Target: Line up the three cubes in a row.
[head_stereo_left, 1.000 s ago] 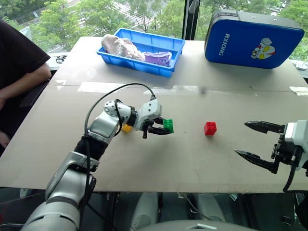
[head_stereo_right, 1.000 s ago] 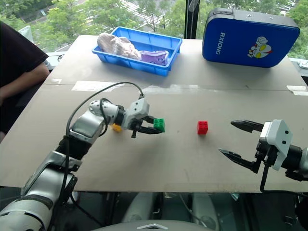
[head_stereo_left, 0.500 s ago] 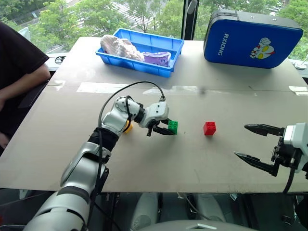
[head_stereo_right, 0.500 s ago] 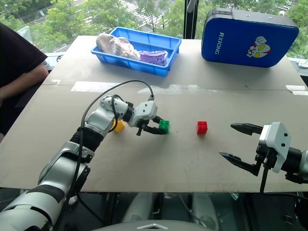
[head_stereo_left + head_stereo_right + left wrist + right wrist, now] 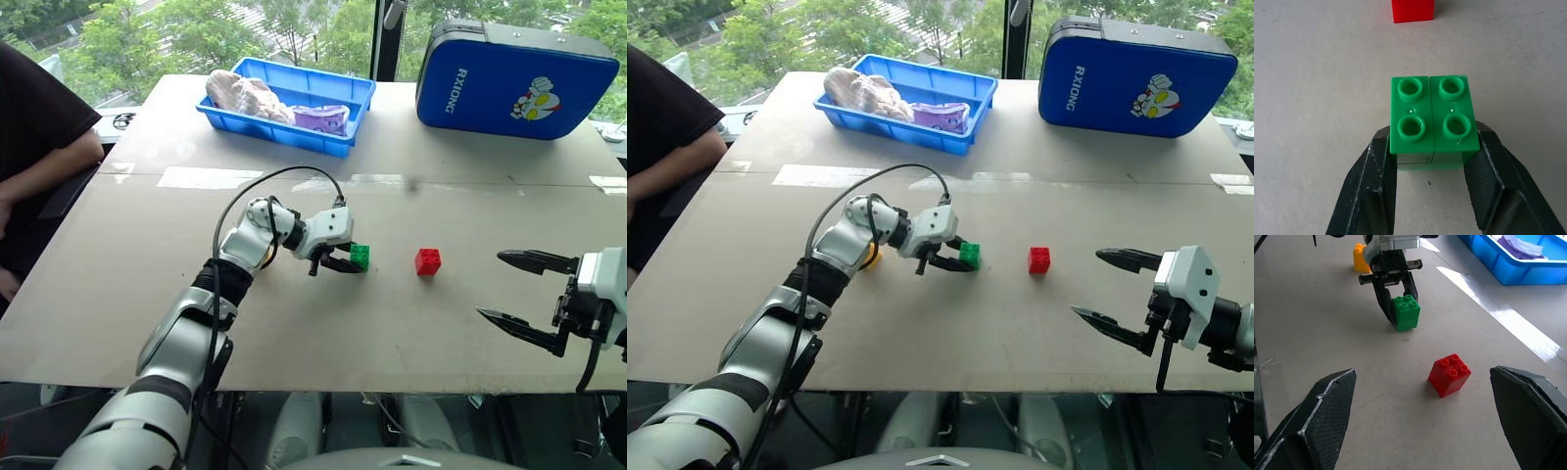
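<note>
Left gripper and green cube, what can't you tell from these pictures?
- Whether the left gripper grips or only flanks the green cube: fingers hide its lower sides in the left wrist view.
- Whether the green cube rests on the table: its underside is hidden.
- Yellow cube: mostly behind the left arm in the eye views.
- Red cube: cut off by the wrist view's edge.

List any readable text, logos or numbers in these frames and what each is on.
"RXIONG": white letters running vertically on the blue case at the far right of the table.
A cartoon figure is printed on the same case, with no words on it that can be read.
No text shows on the cubes, the blue bin or the grippers.
</note>
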{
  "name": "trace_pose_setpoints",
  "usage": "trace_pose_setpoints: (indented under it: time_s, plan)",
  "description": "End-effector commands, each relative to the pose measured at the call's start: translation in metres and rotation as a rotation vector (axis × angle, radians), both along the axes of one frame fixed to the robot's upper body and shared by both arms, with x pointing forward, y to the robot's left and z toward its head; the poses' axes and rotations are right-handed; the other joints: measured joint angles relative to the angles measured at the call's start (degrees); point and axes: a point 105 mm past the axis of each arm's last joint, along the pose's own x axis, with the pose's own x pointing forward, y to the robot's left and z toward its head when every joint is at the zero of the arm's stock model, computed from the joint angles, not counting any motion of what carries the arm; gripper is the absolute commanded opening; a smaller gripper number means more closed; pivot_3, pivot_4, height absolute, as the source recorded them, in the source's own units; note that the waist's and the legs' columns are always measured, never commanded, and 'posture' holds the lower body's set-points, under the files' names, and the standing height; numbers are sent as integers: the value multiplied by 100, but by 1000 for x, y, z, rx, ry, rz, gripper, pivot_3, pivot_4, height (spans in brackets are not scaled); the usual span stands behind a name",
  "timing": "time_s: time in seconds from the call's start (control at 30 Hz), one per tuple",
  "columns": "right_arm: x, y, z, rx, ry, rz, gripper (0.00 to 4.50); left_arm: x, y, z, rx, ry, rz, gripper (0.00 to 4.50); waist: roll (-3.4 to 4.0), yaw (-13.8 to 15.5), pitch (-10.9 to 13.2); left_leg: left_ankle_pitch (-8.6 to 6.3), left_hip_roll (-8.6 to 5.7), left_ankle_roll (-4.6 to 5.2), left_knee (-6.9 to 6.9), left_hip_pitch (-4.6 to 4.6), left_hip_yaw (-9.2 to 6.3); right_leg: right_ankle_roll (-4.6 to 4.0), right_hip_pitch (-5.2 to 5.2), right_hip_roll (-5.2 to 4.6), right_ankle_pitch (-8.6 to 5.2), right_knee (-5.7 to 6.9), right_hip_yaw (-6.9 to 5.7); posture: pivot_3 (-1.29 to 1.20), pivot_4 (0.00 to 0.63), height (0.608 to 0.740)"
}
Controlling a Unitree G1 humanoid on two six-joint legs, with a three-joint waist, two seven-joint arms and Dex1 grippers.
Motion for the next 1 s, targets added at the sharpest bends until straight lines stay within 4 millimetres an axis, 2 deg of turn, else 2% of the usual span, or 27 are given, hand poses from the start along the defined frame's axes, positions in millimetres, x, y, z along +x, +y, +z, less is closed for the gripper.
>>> trace_pose_setpoints:
  time_s: [0.03, 0.1, 0.13, 0.3, 0.47, 0.53, 0.63, 0.77, 1.0]
  plan:
    - [-3, 2, 11, -19, -46, 11, 4500, 5, 0, 12, -29, -30, 18, 3011, 0, -4, 0, 0, 0, 0, 0, 0, 1, 0, 0, 0, 0, 0, 1, 0, 150, 740]
    - [-3, 2, 11, -19, -45, 13, 4500, 5, 4, 17, -41, -25, 27, 4040, 0, -1, 0, 0, 0, 0, 0, 0, 0, 1, 0, 0, -1, 0, 0, 0, 150, 740]
    - [-2, 2, 11, -18, -45, 15, 4500, 4, 8, 20, -44, -26, 28, 4378, 0, -3, 0, 0, 0, 0, 0, 0, 0, 1, 0, 0, -1, 0, 0, 0, 150, 740]
    - [-1, 6, 9, -7, -40, 33, 4500, -1, 47, 57, -130, -24, 163, 4378, 1, -20, 0, 0, 8, 0, 0, 2, 0, -4, -1, 2, 2, 2, 0, 0, 150, 740]
    - [0, 11, 5, 8, -28, 59, 4500, -16, 105, 84, -184, 7, 456, 4378, 3, -50, 0, 0, 14, -1, -1, 3, 1, -5, -2, 5, 2, 2, 1, 0, 150, 740]
    - [0, 12, 4, 15, -24, 67, 4500, -18, 126, 87, -187, 23, 609, 4378, 3, -32, 0, 0, 16, -1, -1, 3, 0, 1, -2, 4, -2, 3, -1, 0, 150, 740]
    - [3, 17, 1, 38, -20, 80, 4500, -24, 153, 73, -137, 62, 847, 4378, 2, 11, -2, 0, 14, -1, 0, 4, -2, 14, 1, 1, -10, 2, -5, 0, 150, 740]
    - [2, 22, -2, 54, -12, 98, 4500, -35, 154, 59, -110, 111, 924, 4378, -1, 15, -1, 0, 11, -2, 1, 3, -3, 15, 2, -1, -11, 1, -5, 0, 150, 740]
    - [-2, 21, -3, 51, -5, 103, 4500, -36, 149, 43, -77, 153, 1023, 4378, -1, 0, -2, 0, 11, -2, 0, 5, -1, 13, 2, -1, -10, 2, -2, 0, 150, 740]
